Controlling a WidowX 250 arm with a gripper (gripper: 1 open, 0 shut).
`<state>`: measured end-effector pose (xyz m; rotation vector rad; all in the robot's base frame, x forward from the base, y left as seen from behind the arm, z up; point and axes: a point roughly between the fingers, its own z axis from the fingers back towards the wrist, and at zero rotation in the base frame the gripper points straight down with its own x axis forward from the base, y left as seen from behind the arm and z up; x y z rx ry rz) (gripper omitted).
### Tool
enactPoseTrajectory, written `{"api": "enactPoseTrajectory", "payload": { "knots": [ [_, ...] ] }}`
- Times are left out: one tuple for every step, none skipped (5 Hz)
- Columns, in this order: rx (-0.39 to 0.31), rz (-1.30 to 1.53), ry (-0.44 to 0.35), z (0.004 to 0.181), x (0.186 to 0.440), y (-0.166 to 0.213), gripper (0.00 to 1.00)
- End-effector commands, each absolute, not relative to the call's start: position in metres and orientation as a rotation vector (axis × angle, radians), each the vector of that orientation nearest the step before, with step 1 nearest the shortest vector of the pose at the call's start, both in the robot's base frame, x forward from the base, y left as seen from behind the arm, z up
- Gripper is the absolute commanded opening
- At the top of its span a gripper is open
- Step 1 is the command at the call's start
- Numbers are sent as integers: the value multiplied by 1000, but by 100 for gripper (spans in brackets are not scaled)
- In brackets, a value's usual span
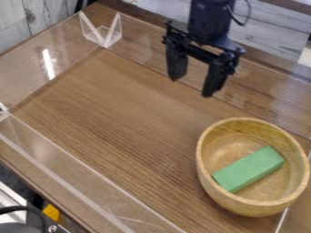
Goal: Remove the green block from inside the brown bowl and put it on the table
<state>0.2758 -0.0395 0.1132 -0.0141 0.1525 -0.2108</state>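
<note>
While my jaws hang over bare wood, the table [109, 109] fills nearly everything below and around me: wide brown wood-grain top, grain running diagonally across the view. Clear acrylic walls [73, 196] edge it, one along the near-left side well away from my fingertips, and a folded clear corner piece [100, 29] off to my left at the far edge.

Next down in size, the brown bowl [214, 168]: round, light wood, thick rim, sitting upright on the table, nearer the camera than my fingertips and a bit to the picture's right. Well apart from me, no contact.

Then me, the gripper [198, 75]: black, pointing down, two fingers [177, 62] spread wide with a clear gap between them. Nothing between the pads, nothing held. Tips look to be above the table surface, though I can't tell the clearance from this angle.

Smallest, the green block [249, 169]: flat, rectangular, bright green, lying inside the bowl on its floor, long axis angled from the lower left up to the right. It's roughly in the bowl's middle, away from my fingertips. Not touched.
</note>
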Motion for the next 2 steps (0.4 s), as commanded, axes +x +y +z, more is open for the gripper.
{"api": "enactPoseTrajectory", "payload": {
  "knots": [
    [-20,-341,102,125,270,-64,100],
    [-17,-430,94,122,265,-91,100]
  ]
}}
